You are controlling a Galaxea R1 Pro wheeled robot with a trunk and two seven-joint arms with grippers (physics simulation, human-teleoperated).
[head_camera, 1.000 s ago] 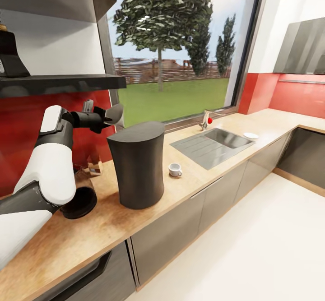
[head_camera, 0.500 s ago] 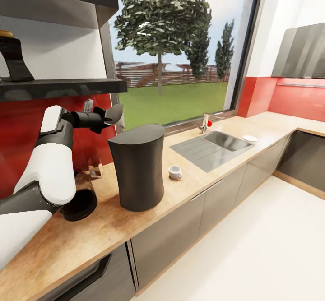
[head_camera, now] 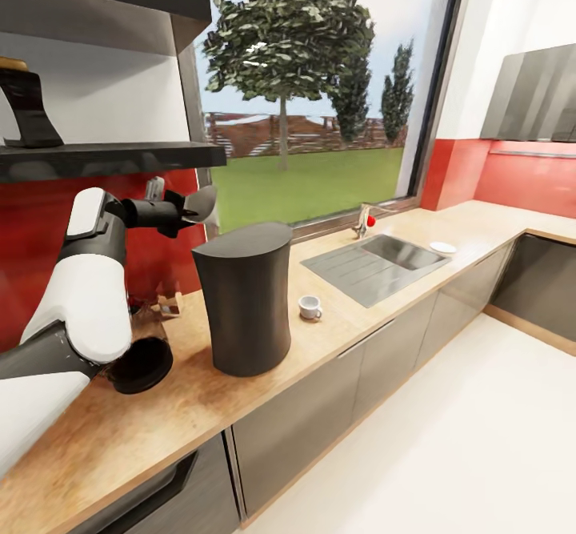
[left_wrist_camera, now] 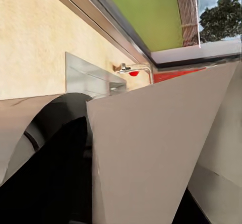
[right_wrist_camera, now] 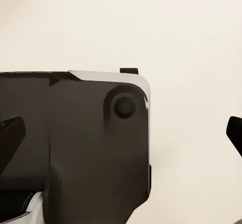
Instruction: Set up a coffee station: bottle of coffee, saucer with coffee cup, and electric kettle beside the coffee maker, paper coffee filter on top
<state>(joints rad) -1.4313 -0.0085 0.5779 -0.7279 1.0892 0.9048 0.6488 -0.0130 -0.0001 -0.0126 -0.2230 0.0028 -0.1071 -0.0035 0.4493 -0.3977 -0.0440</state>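
Here, our left gripper (head_camera: 188, 210) is raised above the kitchen countertop (head_camera: 200, 406), just under the kitchen shelf (head_camera: 104, 154), and its fingers are closed on a paper coffee filter (head_camera: 206, 200), a pale curved sheet sticking out toward the window. In the left wrist view the filter (left_wrist_camera: 151, 153) spreads wide and close to the lens, with the steel sink (left_wrist_camera: 85, 78) and a tap with a red knob (left_wrist_camera: 132, 71) beyond it. Our left arm (head_camera: 88, 294) reaches up from the near left corner of the counter. Below the filter stands a tall dark coffee maker (head_camera: 244, 298), near the counter's front edge. Beside it, toward the sink, sits the coffee cup (head_camera: 310, 306), upright on the wood, also near the front edge. The saucer (head_camera: 442, 246) lies well apart from the cup, past the far end of the sink (head_camera: 376, 262). A dark glass carafe (head_camera: 140, 354) lies behind our left arm, partly hidden. On the shelf, at its left end, stands the bottle of coffee (head_camera: 28, 110), dark with a gold cap. In the right wrist view we see a dark robot part (right_wrist_camera: 75, 143) over pale floor; we cannot tell how far the right gripper is open.
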